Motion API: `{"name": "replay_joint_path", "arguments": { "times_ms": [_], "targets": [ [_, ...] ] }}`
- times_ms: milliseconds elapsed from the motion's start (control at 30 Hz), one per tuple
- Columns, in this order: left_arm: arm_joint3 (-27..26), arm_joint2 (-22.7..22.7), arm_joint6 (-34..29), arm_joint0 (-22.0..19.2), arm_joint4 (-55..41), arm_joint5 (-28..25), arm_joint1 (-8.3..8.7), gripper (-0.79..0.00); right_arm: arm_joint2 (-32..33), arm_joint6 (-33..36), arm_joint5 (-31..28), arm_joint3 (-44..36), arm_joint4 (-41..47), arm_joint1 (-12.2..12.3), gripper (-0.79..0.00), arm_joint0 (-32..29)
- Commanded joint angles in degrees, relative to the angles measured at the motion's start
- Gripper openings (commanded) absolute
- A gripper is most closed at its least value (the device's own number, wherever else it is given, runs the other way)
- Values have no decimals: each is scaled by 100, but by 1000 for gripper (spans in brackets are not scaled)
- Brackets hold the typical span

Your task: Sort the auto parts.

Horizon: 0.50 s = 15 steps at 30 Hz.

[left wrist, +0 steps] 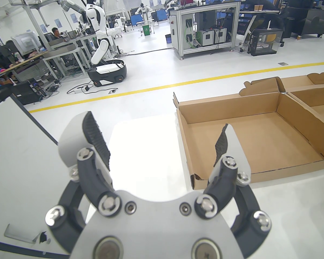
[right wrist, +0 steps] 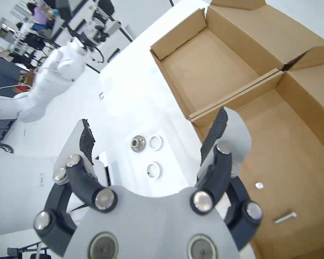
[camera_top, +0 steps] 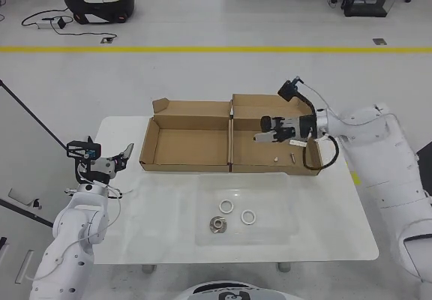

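Two open cardboard boxes stand side by side at the table's back: the left box [camera_top: 184, 145] has a bare floor, the right box [camera_top: 272, 154] holds a small bolt [camera_top: 293, 158] and a tiny round part [camera_top: 275, 159]. On a clear tray [camera_top: 276, 231] in front lie two white rings [camera_top: 226, 205] [camera_top: 249, 217] and a metal flanged hub [camera_top: 217, 223]. My right gripper [camera_top: 265, 129] hovers open over the right box with nothing in it; its wrist view has the hub [right wrist: 138, 143], the rings [right wrist: 155, 142] and the bolt [right wrist: 285, 217]. My left gripper [camera_top: 123, 156] stands open and holds nothing at the table's left edge, near the left box [left wrist: 259, 138].
A dark-framed white panel [camera_top: 10, 150] leans beside the table's left side. Bare white tabletop [camera_top: 163, 217] lies between the left arm and the tray.
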Motion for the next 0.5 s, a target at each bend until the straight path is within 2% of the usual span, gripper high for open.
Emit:
{"name": "replay_joint_path", "arguments": {
  "times_ms": [0, 167, 467],
  "targets": [
    [0, 0, 0, 0, 0, 0, 0, 0, 503, 116, 34, -430, 488, 108, 0, -436],
    [0, 0, 0, 0, 0, 0, 0, 0, 1268, 318, 137, -850, 1208, 271, 0, -1088],
    [0, 0, 0, 0, 0, 0, 0, 0, 2298, 572, 203, -1078, 2085, 455, 0, -1854]
  ]
}}
